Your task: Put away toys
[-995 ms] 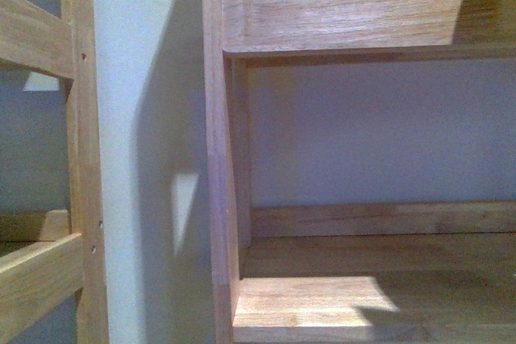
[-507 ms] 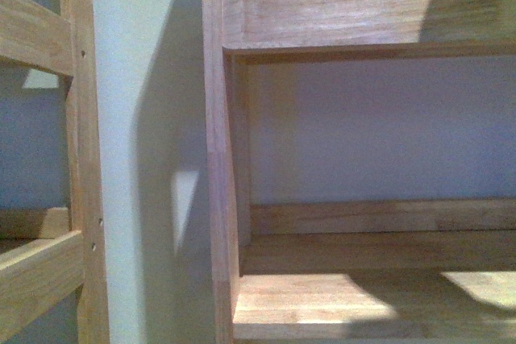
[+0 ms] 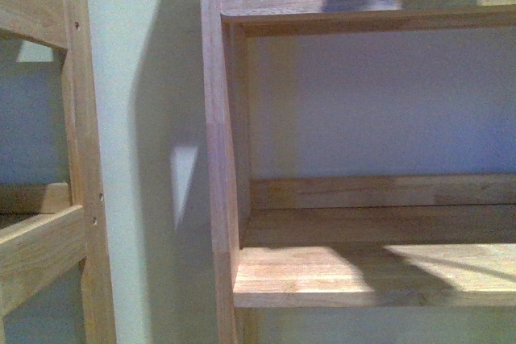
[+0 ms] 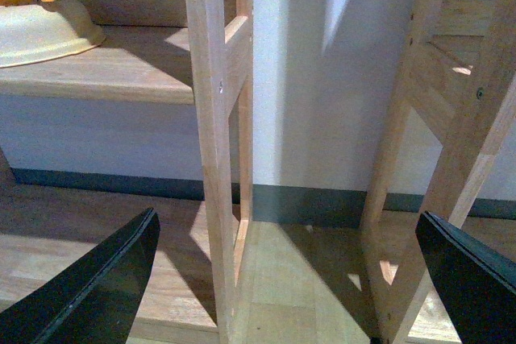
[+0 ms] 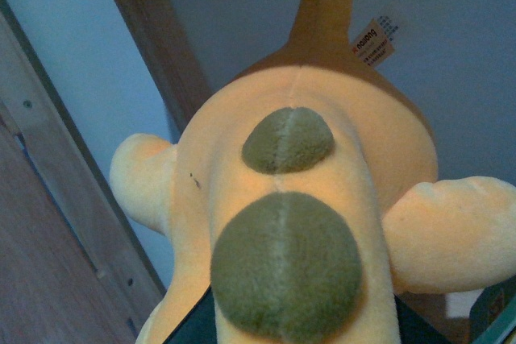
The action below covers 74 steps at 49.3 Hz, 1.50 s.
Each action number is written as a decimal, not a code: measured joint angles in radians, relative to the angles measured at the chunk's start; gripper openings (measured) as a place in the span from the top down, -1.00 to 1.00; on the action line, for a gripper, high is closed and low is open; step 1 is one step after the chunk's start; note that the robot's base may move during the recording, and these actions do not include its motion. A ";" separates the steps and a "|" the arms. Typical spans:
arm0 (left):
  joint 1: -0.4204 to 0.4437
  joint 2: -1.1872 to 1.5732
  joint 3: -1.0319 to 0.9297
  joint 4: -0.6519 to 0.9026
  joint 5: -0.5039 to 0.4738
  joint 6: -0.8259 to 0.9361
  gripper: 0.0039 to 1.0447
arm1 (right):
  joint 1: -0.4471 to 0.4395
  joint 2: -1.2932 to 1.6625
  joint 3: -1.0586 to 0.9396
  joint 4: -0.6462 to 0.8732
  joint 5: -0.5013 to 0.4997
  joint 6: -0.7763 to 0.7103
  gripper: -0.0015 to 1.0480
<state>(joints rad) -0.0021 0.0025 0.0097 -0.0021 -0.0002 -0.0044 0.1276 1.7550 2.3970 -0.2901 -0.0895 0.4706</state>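
The rounded orange-yellow plush animal (image 5: pixel 355 142) with two olive-green nubs and a white tag fills my right wrist view. It hangs in the air close to a wooden post, with the blue-grey wall behind it. My right fingers (image 5: pixel 187 332) show only as dark slivers at the edge beneath it. I judge that they are pinching it, since nothing else holds it up. My left fingers (image 4: pixel 105 288) are spread wide with nothing between them, in front of the wooden frames.

So the toy is lifted but not yet put away, and the placing and release are left to do. The light wooden shelf board (image 3: pixel 363 275) ahead looks bare in the part I can see, and I take it as a likely place.

There is tall open room above that board. The shelf's upright side post (image 3: pixel 218 159) stands at its left end, and another board closes the opening from above. A second wooden frame (image 3: pixel 76 159) stands further left across a strip of wall. My left wrist view looks out between two wooden frames. A cream bowl (image 4: pixel 40 30) sits on a shelf off to one side.
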 joint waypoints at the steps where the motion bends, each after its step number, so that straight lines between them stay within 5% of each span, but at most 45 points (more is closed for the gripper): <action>1: 0.000 0.000 0.000 0.000 0.000 0.000 -0.89 | 0.000 0.032 0.048 -0.019 0.000 0.025 0.63; 12: 0.000 0.000 0.000 0.000 0.000 0.000 -0.89 | 0.005 0.243 0.354 -0.161 0.014 0.185 0.63; 28: 0.000 0.000 0.000 0.000 0.000 0.000 -0.89 | 0.062 0.351 0.487 -0.172 -0.037 0.292 0.63; 39: 0.000 0.000 0.000 0.000 0.000 0.000 -0.89 | 0.083 0.424 0.490 -0.158 -0.061 0.303 0.63; 58: 0.000 0.000 0.000 0.000 0.000 0.000 -0.89 | 0.053 0.362 0.167 0.082 -0.100 0.333 0.63; 74: 0.000 0.000 0.000 0.000 0.000 0.000 -0.89 | 0.084 0.388 0.192 0.108 -0.117 0.341 0.63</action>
<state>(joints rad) -0.0021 0.0025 0.0097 -0.0021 -0.0002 -0.0044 0.2111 2.1433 2.5885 -0.1822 -0.2066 0.8112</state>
